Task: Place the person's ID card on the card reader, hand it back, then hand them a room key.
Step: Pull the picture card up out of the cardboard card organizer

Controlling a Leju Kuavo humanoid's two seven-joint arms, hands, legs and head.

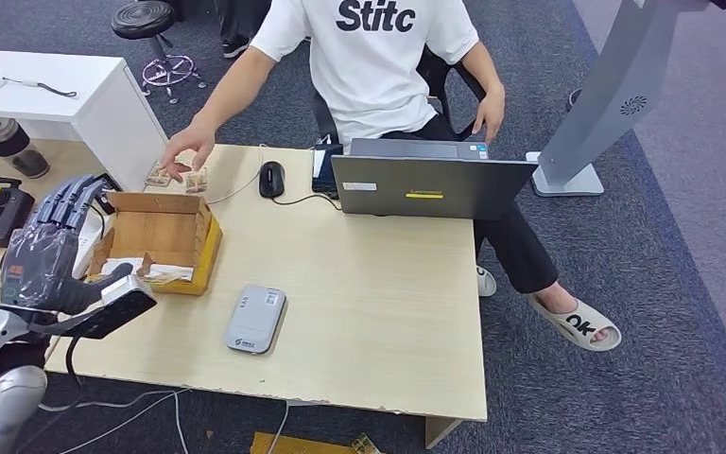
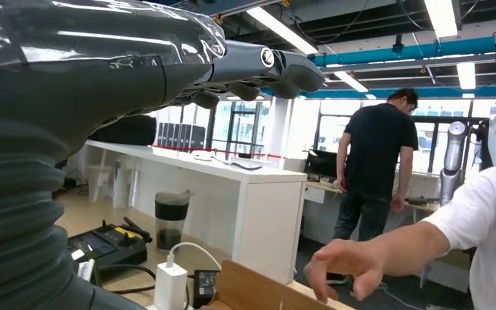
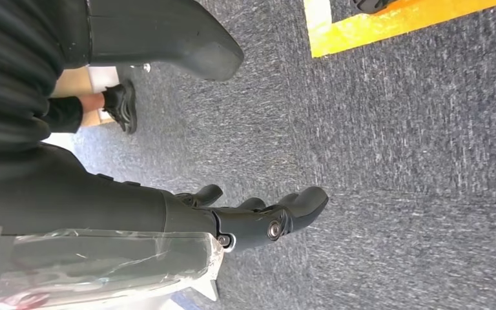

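The table [image 1: 378,322] is showing a pale wood-grain top, flat and matt, with a chipped near edge. Near that edge the card reader [image 1: 255,319] is lying flat — a smooth grey slab with rounded corners, its long axis running from the near edge toward the far one, tilted slightly right at the far end. Just left of it, toward the left edge, an open cardboard box [image 1: 159,238] is sitting with raw brown walls and some paper slips inside.

The left hand [image 1: 49,248] is hovering over the table's left edge beside the box, wrapped in clear crinkled plastic, its dark fingers [image 2: 278,64] stretched out and apart, grasping nothing. The right hand [image 3: 245,219] is hanging over ribbed grey carpet, fingers loosely extended and likewise empty.

At the far left corner the person's hand [image 1: 187,149] is reaching down onto small brownish packets [image 1: 178,176] — whether a card is among them, I cannot tell. A black mouse [image 1: 271,178] is lying next to them with its cable trailing, and a grey laptop [image 1: 432,184] is standing open at the far edge, its lid back facing the robot. The person in a white T-shirt is sitting behind it.
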